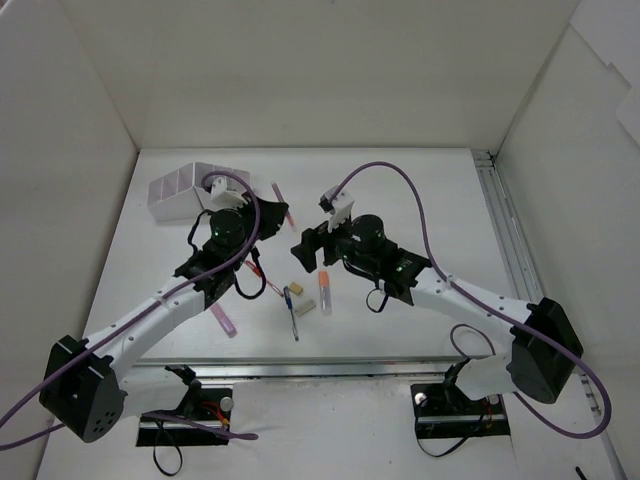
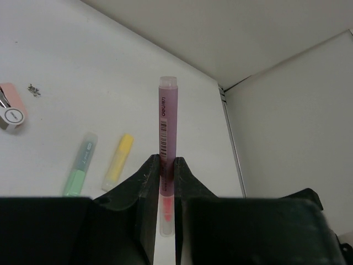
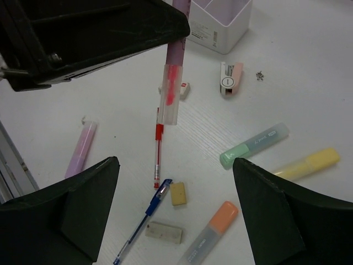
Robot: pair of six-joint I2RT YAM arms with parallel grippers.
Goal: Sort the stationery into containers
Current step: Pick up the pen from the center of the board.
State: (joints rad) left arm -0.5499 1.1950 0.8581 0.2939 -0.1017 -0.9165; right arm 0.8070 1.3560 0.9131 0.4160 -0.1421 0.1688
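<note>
My left gripper [image 2: 167, 160] is shut on a pink marker [image 2: 167, 118] and holds it above the table; in the top view the gripper [image 1: 270, 213] is just right of the white organizer box [image 1: 185, 190]. The right wrist view shows that held marker [image 3: 172, 83] hanging over a red pen [image 3: 158, 154]. My right gripper [image 3: 175, 165] is open and empty above a blue pen [image 3: 144, 218], a tan eraser [image 3: 178, 194], a pale eraser [image 3: 164, 232] and an orange marker [image 3: 208, 234]. Green [image 3: 255, 145] and yellow [image 3: 306, 164] markers lie to the right.
A second pink marker [image 3: 81, 149] lies at the left, also seen in the top view [image 1: 225, 320]. A pink-white stapler [image 3: 230, 78] and a small white eraser [image 3: 182, 88] lie near the organizer's corner [image 3: 220, 30]. A metal rail [image 1: 505, 240] runs along the table's right side.
</note>
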